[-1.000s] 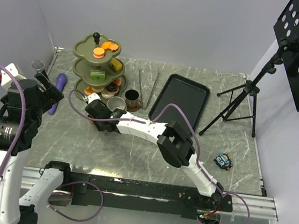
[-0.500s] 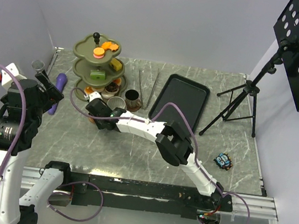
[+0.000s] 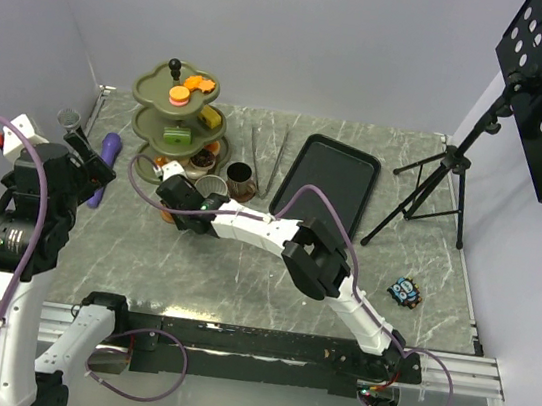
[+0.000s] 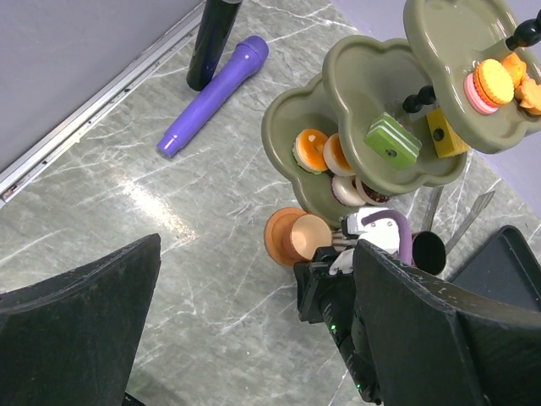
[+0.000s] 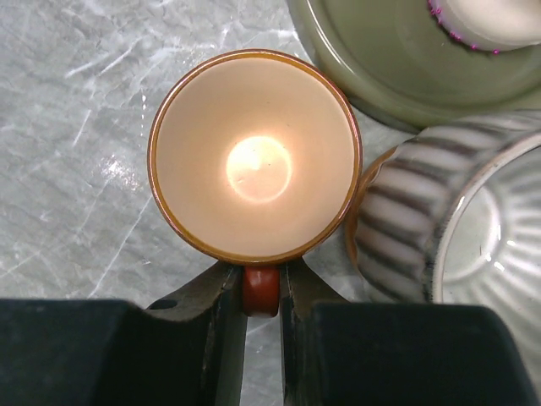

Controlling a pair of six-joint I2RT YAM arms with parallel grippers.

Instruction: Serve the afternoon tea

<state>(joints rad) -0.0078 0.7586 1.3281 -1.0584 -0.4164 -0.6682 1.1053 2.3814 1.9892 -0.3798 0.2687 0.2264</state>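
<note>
Copper cup (image 5: 254, 156), one of three, in right hand (image 5: 262, 289).

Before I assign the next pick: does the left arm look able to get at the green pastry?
Probably yes: the green pastry sits exposed on the middle tier, with the right end effector lower down, gripping the copper cup.

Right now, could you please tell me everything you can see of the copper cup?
The copper cup is small and round, with a glossy copper-orange rim and a pale cream inside that looks empty. It is upright, mouth up. The right gripper is shut on its little copper handle. It is over the grey marble table, by the olive-green stand and close beside the striped grey cup; whether they touch cannot be told.
</note>
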